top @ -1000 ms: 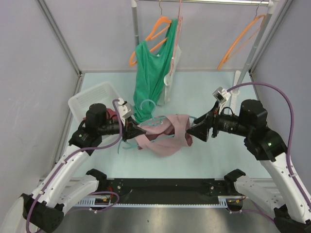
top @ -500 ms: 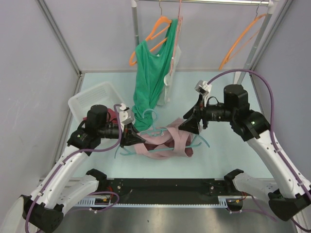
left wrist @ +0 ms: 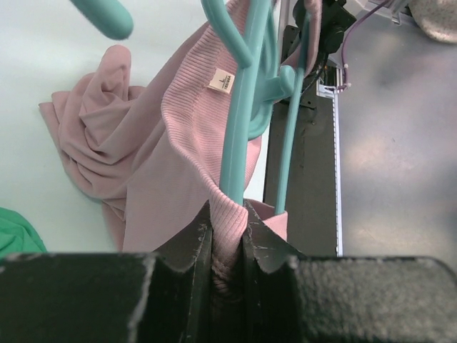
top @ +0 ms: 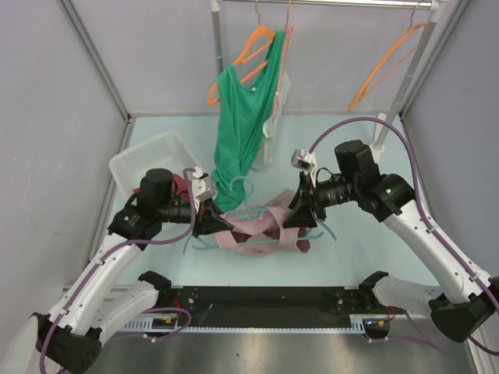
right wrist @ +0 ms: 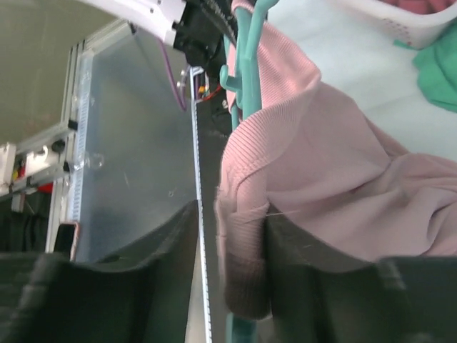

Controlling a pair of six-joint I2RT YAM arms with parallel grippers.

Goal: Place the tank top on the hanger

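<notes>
Left wrist: left hand (left wrist: 227, 230) clamps tank top (left wrist: 143, 168); right hand (right wrist: 232, 246) still closing on it; hanger (left wrist: 239, 121) half-hidden.

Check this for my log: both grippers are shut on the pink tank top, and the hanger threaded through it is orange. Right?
Not quite: the hanger is teal, not orange, as the left wrist view shows. The left gripper is indeed shut on the tank top, but the right gripper is still closing.

"What's sitting on your table?"

"My pale mint table (top: 351, 261) carries a white basket (top: 134, 161) far left. The pink tank top (top: 265, 235) lies bunched mid-table, with the teal hanger (top: 326, 229) tangled in it."

"Anything else?"

"A metal post (top: 398, 101) stands back right."
</notes>
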